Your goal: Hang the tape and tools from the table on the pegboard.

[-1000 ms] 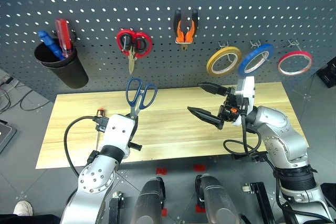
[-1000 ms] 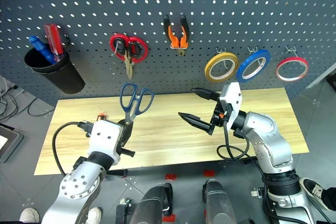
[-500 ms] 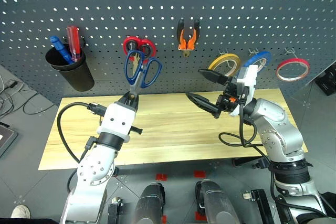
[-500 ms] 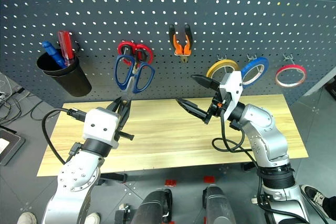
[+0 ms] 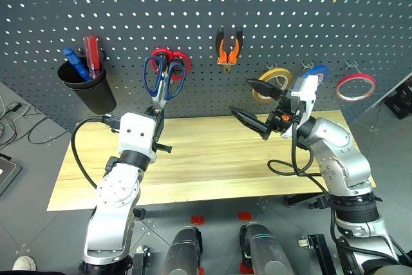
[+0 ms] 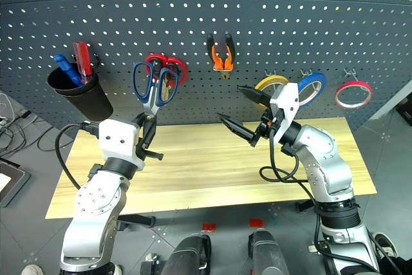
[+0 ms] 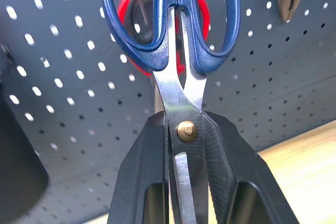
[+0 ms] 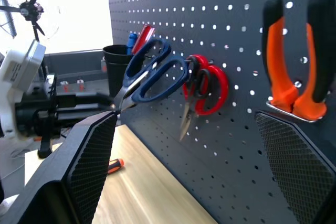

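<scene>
The left gripper [image 7: 184,145] is clamped on the blades of the blue scissors [image 5: 158,76], holding them handles-up against the pegboard [image 5: 193,4], overlapping the hung red scissors [image 5: 178,61]. The right gripper [image 5: 252,100] hangs with fingers apart above the table's [image 5: 212,159] back edge.

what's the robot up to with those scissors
It is hanging tools on the pegboard. The left gripper is shut on the blue-handled scissors at the pivot, handles up, right in front of the red-handled scissors on the board. The right gripper is open and holds nothing. The pliers and red tape roll already hang; an orange-handled screwdriver lies on the table.
</scene>
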